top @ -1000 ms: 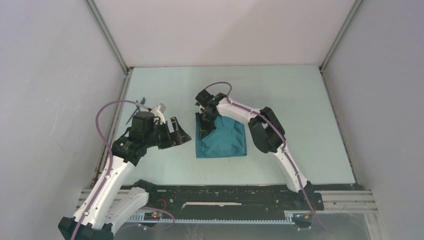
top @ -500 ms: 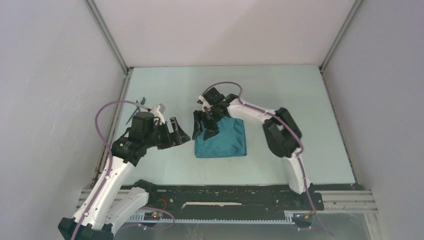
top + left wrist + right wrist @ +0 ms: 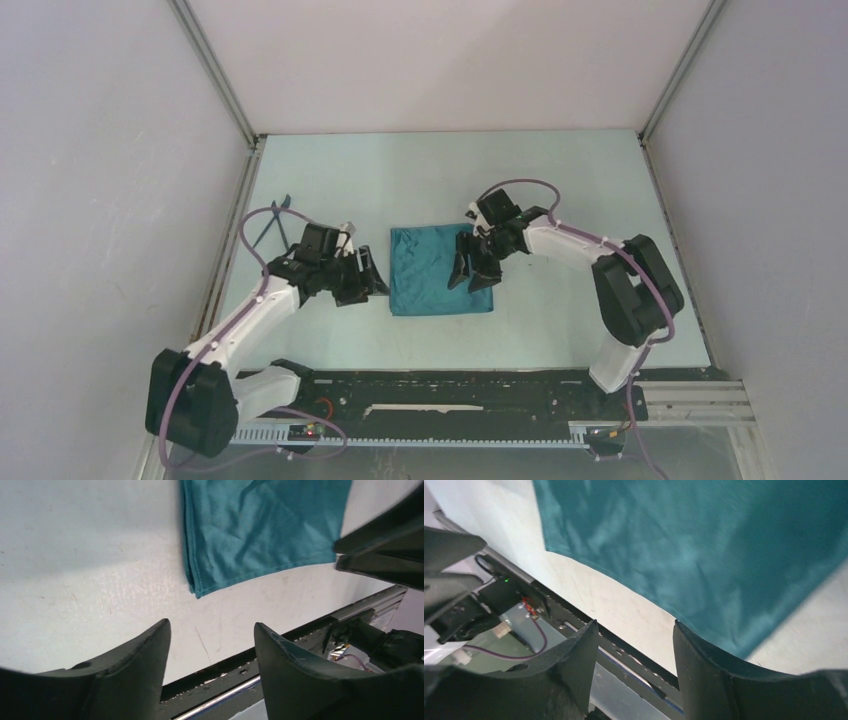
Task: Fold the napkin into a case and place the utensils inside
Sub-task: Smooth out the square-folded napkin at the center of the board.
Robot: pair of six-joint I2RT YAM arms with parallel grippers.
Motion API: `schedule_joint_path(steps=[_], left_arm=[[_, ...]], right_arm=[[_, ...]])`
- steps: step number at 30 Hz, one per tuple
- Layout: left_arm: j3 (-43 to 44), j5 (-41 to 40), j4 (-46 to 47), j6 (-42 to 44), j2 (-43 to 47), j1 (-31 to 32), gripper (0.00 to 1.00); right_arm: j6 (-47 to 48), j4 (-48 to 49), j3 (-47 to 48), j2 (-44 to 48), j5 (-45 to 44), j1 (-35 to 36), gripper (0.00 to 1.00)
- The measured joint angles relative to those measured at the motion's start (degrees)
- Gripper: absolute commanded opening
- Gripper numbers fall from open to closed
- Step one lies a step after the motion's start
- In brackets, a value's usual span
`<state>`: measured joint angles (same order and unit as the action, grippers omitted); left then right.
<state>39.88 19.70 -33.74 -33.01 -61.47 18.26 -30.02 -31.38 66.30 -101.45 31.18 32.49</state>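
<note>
Top view, R gripper (image 3: 470, 275): a sec ago we see it clenched on the napkin (image 3: 440, 283) near its left far corner. Now it is released, fingers spread, over the napkin's right edge.
Top view, L gripper (image 3: 365, 283): has come down just beside the napkin's left edge. Fingers apart, holding nothing.
Top view, napkin: flat, roughly square, same spot as before, mid-table (image 3: 560, 190).
Top view, meaning: we judge one fold is laid down and both arms are lining up for the next. No narrow case yet.
Top view, utensils: thin blue item (image 3: 272, 222) far left of the napkin, too small to name.
L wrist, napkin edge: napkin (image 3: 260, 525) shows a doubled left edge and a sharp near-left corner. L gripper (image 3: 211, 630) has bare table between its tips.
L wrist, room: R gripper (image 3: 380, 545) sits at the napkin's right, so the arms are close. The rail (image 3: 300, 630) is near the napkin's near edge.
R wrist, napkin: napkin (image 3: 704, 545) ahead of the R gripper (image 3: 634, 625), near edge free, nothing pinched.
R wrist, room: little space on the napkin's near side, more on its far side.
</note>
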Motion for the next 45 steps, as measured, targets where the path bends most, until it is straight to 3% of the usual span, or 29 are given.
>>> schedule_joint_path(steps=[5,17,26,33,38,45], left_arm=[[-0.79,0.13,3.82,-0.61,-7.13,0.33,0.54],[-4.42,0.48,13.77,-4.07,-15.43,2.78,0.49],[-6.54,0.50,17.31,-5.97,-17.16,3.30,0.38],[-6.56,0.57,19.50,-6.60,-17.79,3.78,0.25],[-6.56,0.72,19.71,-7.13,-17.79,4.02,0.12],[-6.56,1.57,19.74,-7.54,-17.16,4.66,0.09]], right_arm=[[2.89,-3.48,-5.86,8.31,-4.35,-3.43,0.64],[7.02,-6.60,-12.11,14.80,-6.99,-11.93,0.65],[7.56,-6.23,-13.18,14.86,-6.95,-12.59,0.67],[7.61,-5.86,-13.22,14.86,-6.95,-12.57,0.67],[7.43,-5.79,-13.22,14.60,-7.89,-11.98,0.73],[6.67,-4.50,-13.25,10.84,-9.84,-8.98,0.73]])
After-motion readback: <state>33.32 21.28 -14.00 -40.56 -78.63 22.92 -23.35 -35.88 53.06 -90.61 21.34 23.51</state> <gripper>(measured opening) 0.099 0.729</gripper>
